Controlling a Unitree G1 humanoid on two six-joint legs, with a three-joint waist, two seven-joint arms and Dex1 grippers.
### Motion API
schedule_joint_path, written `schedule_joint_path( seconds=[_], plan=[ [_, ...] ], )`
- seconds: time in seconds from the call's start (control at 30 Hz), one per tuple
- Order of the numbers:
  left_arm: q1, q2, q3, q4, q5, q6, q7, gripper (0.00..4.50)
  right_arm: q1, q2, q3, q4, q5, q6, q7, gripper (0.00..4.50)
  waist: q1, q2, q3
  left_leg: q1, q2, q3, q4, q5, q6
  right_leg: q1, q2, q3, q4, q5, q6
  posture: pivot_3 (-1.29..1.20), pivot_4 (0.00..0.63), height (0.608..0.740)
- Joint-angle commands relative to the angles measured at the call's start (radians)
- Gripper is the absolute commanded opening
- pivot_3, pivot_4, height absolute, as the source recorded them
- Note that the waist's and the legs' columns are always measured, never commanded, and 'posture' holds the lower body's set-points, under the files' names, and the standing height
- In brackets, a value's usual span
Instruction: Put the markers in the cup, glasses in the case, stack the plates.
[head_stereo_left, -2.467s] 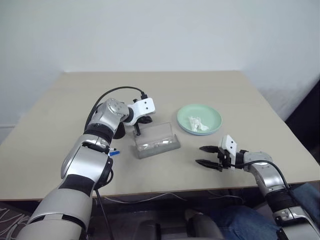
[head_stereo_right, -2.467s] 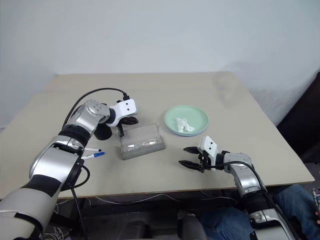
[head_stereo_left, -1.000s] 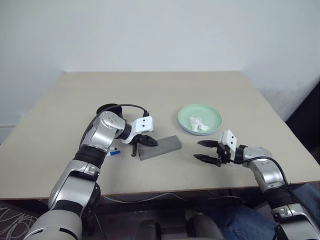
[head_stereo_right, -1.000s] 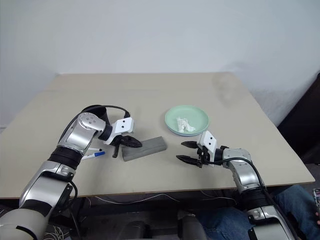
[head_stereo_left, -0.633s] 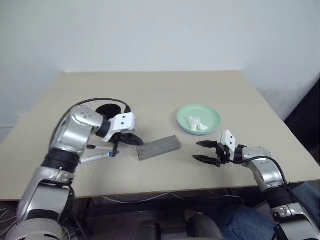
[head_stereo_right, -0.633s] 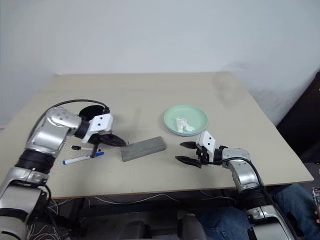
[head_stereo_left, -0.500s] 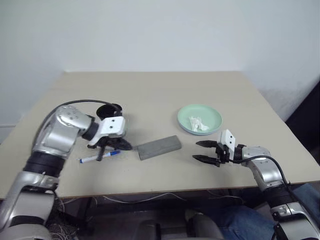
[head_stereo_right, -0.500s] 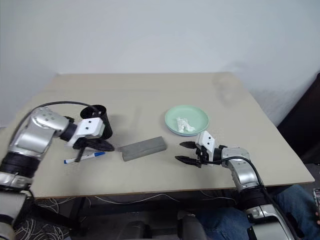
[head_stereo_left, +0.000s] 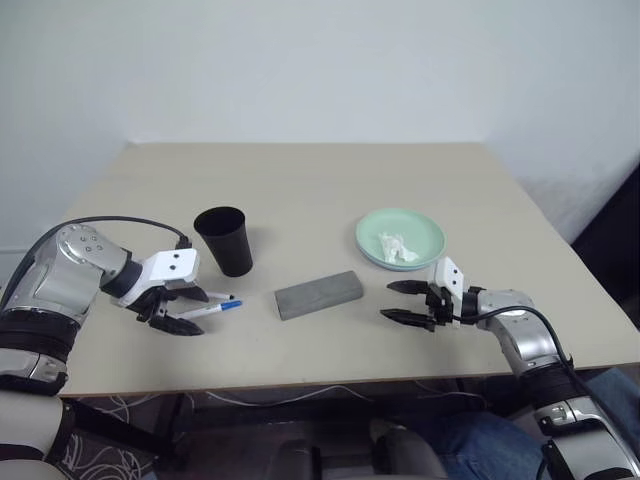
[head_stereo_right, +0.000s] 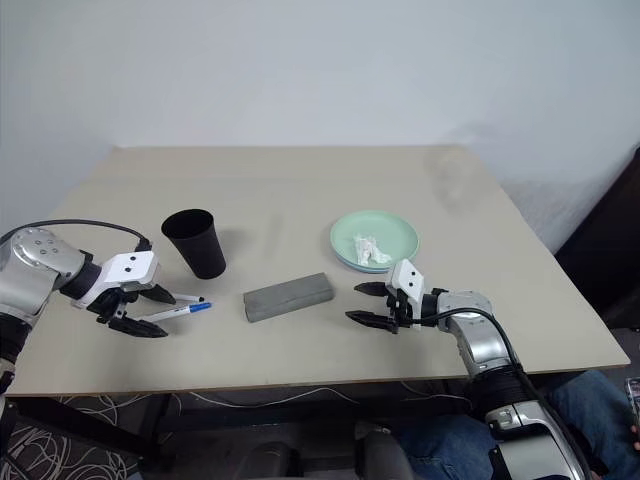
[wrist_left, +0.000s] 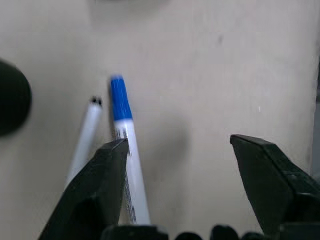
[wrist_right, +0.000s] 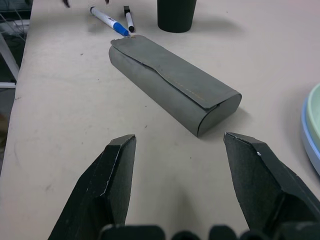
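The left gripper (head_stereo_left: 183, 311) hangs released just over the markers, its two black fingers (wrist_left: 95, 190) spread wide and holding nothing. The blue-capped marker (wrist_left: 125, 145) lies on the table beside one finger, and the dark-tipped marker (wrist_left: 86, 139) lies alongside it — both loose, just left of the case (head_stereo_left: 318, 294). The case is shut and lies flat at the middle of the table (head_stereo_left: 310, 180). The black cup (head_stereo_left: 225, 240) stands upright behind and left of the case. The right gripper (head_stereo_left: 408, 302), likewise spread and empty, points at the case from its right. Behind and right of the case sit the stacked plates (head_stereo_left: 425, 232) — mint green on light blue — with a crumpled tissue (head_stereo_left: 396, 248) on top.
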Motion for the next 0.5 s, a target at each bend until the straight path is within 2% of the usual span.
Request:
schedule_joint_path(
  seconds=[0.03,0.5],
  plan=[
    [-0.052,0.032,-0.025,0.032,0.011,-0.034,-0.006,3.34,-0.030,0.004,-0.007,0.003,-0.001,-0.019,0.006,3.05,0.000,0.000,0.000,0.000,0.000,0.000,0.000,0.000,0.000,0.000,0.000,0.000,0.000,0.000,0.000,0.00,0.000,0.721],
    [-0.136,-0.029,-0.100,0.166,0.088,-0.083,-0.006,3.34,-0.031,0.016,-0.002,0.011,-0.002,-0.015,0.002,3.05,0.000,0.000,0.000,-0.001,0.000,0.000,0.000,0.000,0.000,-0.001,0.000,0.000,0.000,0.000,0.001,0.00,0.000,0.721]
  ],
)
